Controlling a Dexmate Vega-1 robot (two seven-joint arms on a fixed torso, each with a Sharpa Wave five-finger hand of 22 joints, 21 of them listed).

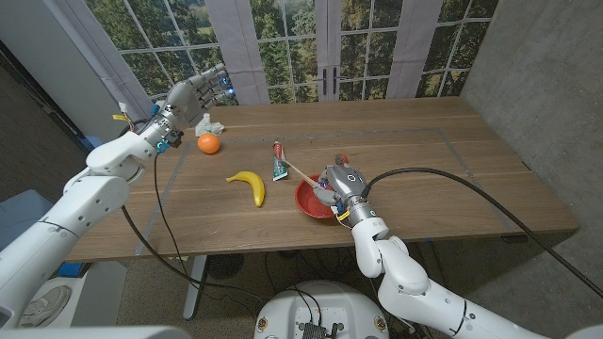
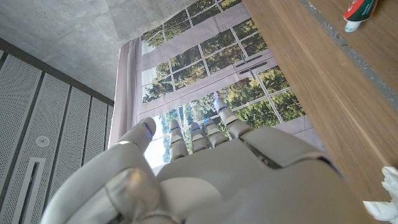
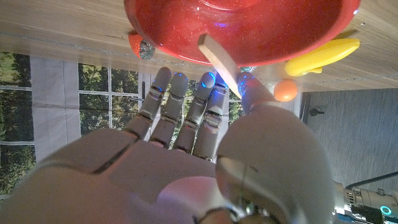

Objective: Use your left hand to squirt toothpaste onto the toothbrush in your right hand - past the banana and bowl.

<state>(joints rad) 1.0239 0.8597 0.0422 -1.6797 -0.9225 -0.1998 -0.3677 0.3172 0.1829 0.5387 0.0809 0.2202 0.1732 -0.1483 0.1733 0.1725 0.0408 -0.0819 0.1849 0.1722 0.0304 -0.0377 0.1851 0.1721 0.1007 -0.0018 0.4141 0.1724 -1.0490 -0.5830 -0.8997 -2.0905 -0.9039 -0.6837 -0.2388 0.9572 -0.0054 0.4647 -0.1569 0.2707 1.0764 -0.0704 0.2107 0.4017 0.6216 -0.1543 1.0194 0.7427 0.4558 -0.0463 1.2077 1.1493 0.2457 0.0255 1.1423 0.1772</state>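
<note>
- Your right hand (image 1: 337,183) covers part of the bowl (image 1: 309,200), so the handle end is hidden from the head camera; only the head end of the toothbrush (image 1: 303,174) sticks out toward the tube.
- In the right wrist view that handle (image 3: 219,57) runs from between thumb and fingers across the bowl (image 3: 249,28); your right hand pinches it.
- The toothpaste (image 1: 279,160) lies flat on the table (image 1: 443,160), just past the bowl and the banana (image 1: 249,185), touching neither hand.
- Your left hand (image 1: 193,93) is raised well off to the far left, above the orange (image 1: 208,143), fingers loosely apart, holding nothing.
- The left wrist view cuts off the tube (image 2: 359,12), showing only its cap end.
</note>
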